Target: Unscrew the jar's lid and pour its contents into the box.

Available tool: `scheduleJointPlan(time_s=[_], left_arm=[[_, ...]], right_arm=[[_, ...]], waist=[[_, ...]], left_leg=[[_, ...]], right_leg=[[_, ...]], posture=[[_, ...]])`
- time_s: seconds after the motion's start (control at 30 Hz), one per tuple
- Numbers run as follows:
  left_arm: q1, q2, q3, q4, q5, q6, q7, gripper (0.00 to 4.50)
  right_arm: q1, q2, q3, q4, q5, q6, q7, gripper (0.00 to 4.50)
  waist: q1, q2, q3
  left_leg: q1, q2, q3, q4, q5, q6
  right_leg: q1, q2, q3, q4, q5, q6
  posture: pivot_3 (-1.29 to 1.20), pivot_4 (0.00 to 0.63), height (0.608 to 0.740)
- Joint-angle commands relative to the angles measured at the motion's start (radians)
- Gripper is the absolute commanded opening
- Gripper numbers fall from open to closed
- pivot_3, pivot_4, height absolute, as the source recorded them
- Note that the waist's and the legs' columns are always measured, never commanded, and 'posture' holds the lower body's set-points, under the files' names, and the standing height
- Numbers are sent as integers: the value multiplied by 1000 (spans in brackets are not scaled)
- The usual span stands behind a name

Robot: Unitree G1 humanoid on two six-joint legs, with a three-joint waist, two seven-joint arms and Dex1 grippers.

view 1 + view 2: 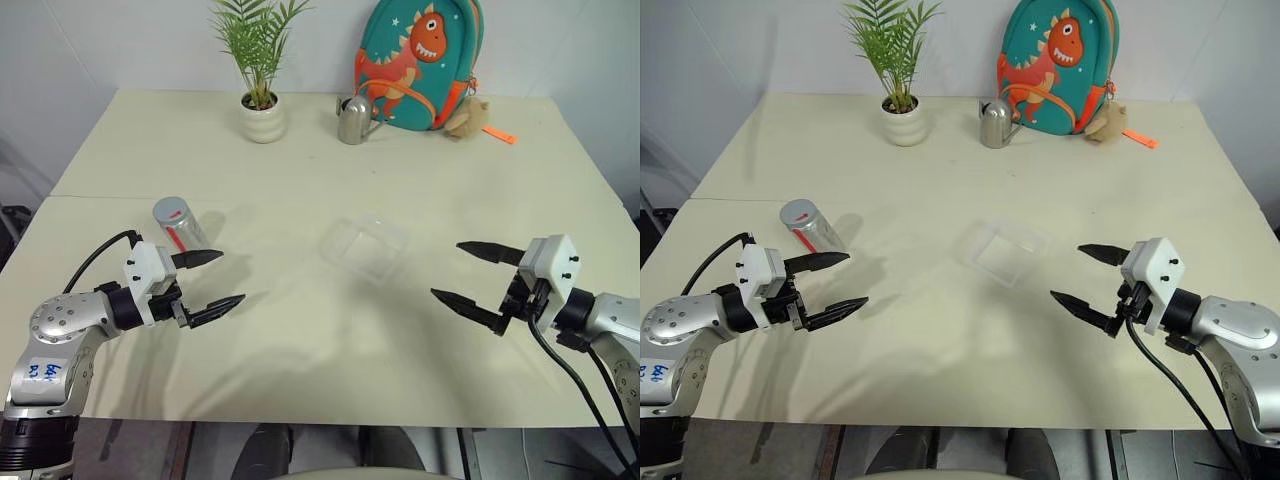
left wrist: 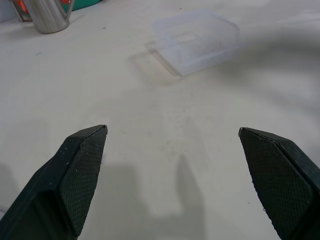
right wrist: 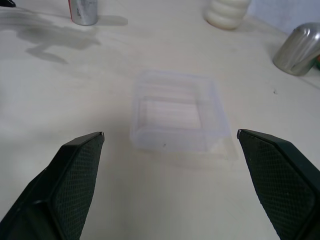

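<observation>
1. Cream tabletop (image 1: 300, 330) ran back to a pale wall and carried everything.
2. Left hand (image 1: 212, 278) hung just above the tabletop at the near left, its two black fingers (image 2: 82, 172) spread wide with nothing between them, pointing toward the middle.
3. Right hand (image 1: 472, 274) mirrored it at the near right, fingers (image 3: 75, 177) spread just as wide and empty, pointing toward the middle from the other side.
4. Jar (image 1: 177, 224) stood just beyond the left hand, close to the upper finger but apart from it, upright, with a red streak showing through its clear side.
5. Lid (image 1: 798, 212) sat on the jar's top, grey and flat.
6. I could not make out the contents inside the jar.
7. Box (image 1: 365, 246) lay flat near the middle of the tabletop, between the two hands and a little farther back, well apart from both; it looked clear and empty in the right wrist view (image 3: 175, 112).
8. Watering can (image 1: 353, 120), metal, stood at the far edge, beyond the box.
9. Plant (image 1: 261, 40) in a white pot (image 1: 263, 122) stood to the can's left.
10. Backpack (image 1: 418, 62), teal with an orange dinosaur, leaned against the wall right of the can, a small plush toy (image 1: 465, 117) at its right foot.
</observation>
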State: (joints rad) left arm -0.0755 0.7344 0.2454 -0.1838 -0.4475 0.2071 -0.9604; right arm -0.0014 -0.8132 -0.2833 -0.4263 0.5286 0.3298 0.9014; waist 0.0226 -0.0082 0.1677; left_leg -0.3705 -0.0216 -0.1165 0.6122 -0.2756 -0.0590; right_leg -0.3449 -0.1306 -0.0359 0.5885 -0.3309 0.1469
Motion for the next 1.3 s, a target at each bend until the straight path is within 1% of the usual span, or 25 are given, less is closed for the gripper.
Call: scheduleJointPlan(time_s=[0.03, 0.13, 0.2, 0.27, 0.33, 0.4, 0.43, 0.5, 0.53, 0.6, 0.67, 0.7, 0.8, 0.87, 0.97, 1.03, 1.2, 1.23, 1.3], left_arm=[[-12, 15, 39, -27, -16, 8, 18, 4474], [23, 11, 60, -24, 4, -5, 40, 4474], [81, -26, 113, -50, 23, 1, 132, 4474], [132, -71, 154, -85, 39, -2, 218, 4474], [185, -143, 180, -145, 49, 15, 328, 4474], [204, -208, 177, -186, 84, 17, 430, 4474], [194, -246, 167, -194, 121, 15, 500, 4474], [168, -300, 172, -189, 145, 20, 589, 4474], [137, -335, 148, -179, 190, 15, 655, 4474], [100, -383, 124, -162, 237, 2, 728, 4474], [56, -447, 131, -150, 263, 25, 835, 4474], [33, -464, 116, -135, 291, 21, 867, 4474], [-10, -480, 70, -83, 320, -4, 873, 4474], [-37, -485, 69, -40, 330, -14, 894, 4474], [-71, -476, 58, 24, 338, -43, 889, 4474], [-117, -463, 44, 99, 351, -80, 878, 4474], [-215, -442, 31, 249, 340, -161, 836, 4474], [-227, -433, 20, 272, 362, -183, 843, 4307], [-246, -434, 27, 303, 364, -185, 864, 3936]], right_arm=[[-39, 11, 4, -20, 10, -7, -8, 4500], [-73, 37, 40, 13, -9, -25, -10, 4500], [-119, 62, 84, 37, -14, -28, -4, 4500], [-171, 85, 125, 52, -10, -23, 3, 4500], [-265, 113, 185, 78, -3, -17, 30, 4500], [-355, 145, 238, 108, -2, -13, 55, 4500], [-407, 167, 264, 126, -1, -6, 61, 4500], [-487, 213, 312, 141, -3, 18, 52, 4500], [-524, 237, 336, 165, -6, 12, 69, 4500], [-565, 276, 372, 193, -18, 5, 76, 4500], [-611, 313, 401, 217, -32, 6, 73, 4500], [-634, 329, 410, 230, -33, 11, 75, 4500], [-667, 359, 425, 256, -42, 5, 80, 4500], [-678, 373, 427, 274, -52, -4, 79, 4500], [-680, 394, 425, 276, -61, -7, 68, 4500], [-671, 408, 421, 268, -64, -7, 59, 4500], [-642, 429, 420, 240, -74, -3, 34, 4500], [-634, 430, 420, 231, -76, -2, 29, 4500], [-615, 430, 420, 213, -78, 0, 20, 4500]], waist=[[0, 0, 0], [0, 0, 0], [-6, 0, 0], [-11, 0, 0], [-18, 0, 1], [-21, -1, 1], [-21, -1, 1], [-15, -3, 2], [-11, -3, 2], [0, -4, 1], [3, -5, 1], [3, -5, 0], [2, -5, 0], [1, -5, 0], [0, -5, 0], [-1, -5, 0], [-1, -6, 0], [-1, -6, 0], [-1, -7, -1]], left_leg=[[0, 0, 0, 0, 0, 0], [0, 0, 0, 0, 0, 0], [0, 0, 0, 0, 0, 0], [0, 1, 1, 0, 0, -1], [0, 1, 2, 0, 0, -2], [0, 0, 3, 0, 0, -2], [0, 0, 3, 1, 0, -2], [0, 0, 2, 1, 0, -3], [0, 1, 1, 1, 1, -4], [0, 0, 1, 1, 1, -5], [0, 0, 1, 1, 2, -6], [0, 0, 1, 1, 2, -6], [-1, -1, 2, 1, 2, -7], [-1, -1, 3, 1, 2, -7], [-2, -1, 4, 0, 2, -7], [-5, 0, 5, 0, 2, -7], [-5, 0, 7, 0, 2, -7], [-5, 0, 7, 1, 2, -7], [-5, 0, 8, 0, 2, -7]], right_leg=[[0, 0, 0, 0, 0, 0], [0, 0, 0, 0, 0, 0], [0, 0, 0, -1, 0, 0], [0, 0, 1, 0, 0, 0], [0, 0, 2, 1, 0, 1], [0, 0, 2, 0, 2, 3], [0, 0, 2, 0, 2, 3], [0, 0, 2, -1, 2, 3], [-1, 1, 2, -1, 2, 3], [-1, 1, 2, 0, 2, 3], [-2, 1, 2, 2, 2, 3], [-2, 1, 3, 3, 2, 4], [-3, 1, 4, 3, 3, 5], [-4, 1, 4, 3, 3, 5], [-7, 1, 4, 4, 3, 5], [-10, 1, 4, 6, 3, 5], [-11, 0, 4, 6, 3, 5], [-11, 0, 4, 6, 3, 5], [-12, 0, 4, 6, 4, 6]], posture=[[0, 150, 740], [0, 150, 740], [0, 150, 740], [0, 150, 740], [0, 150, 740], [0, 150, 740], [0, 150, 740], [0, 150, 740], [0, 150, 740], [0, 150, 740], [0, 150, 740], [0, 150, 740], [0, 150, 740], [0, 150, 740], [0, 150, 740], [0, 150, 740], [0, 150, 740], [0, 150, 740], [0, 150, 740]])
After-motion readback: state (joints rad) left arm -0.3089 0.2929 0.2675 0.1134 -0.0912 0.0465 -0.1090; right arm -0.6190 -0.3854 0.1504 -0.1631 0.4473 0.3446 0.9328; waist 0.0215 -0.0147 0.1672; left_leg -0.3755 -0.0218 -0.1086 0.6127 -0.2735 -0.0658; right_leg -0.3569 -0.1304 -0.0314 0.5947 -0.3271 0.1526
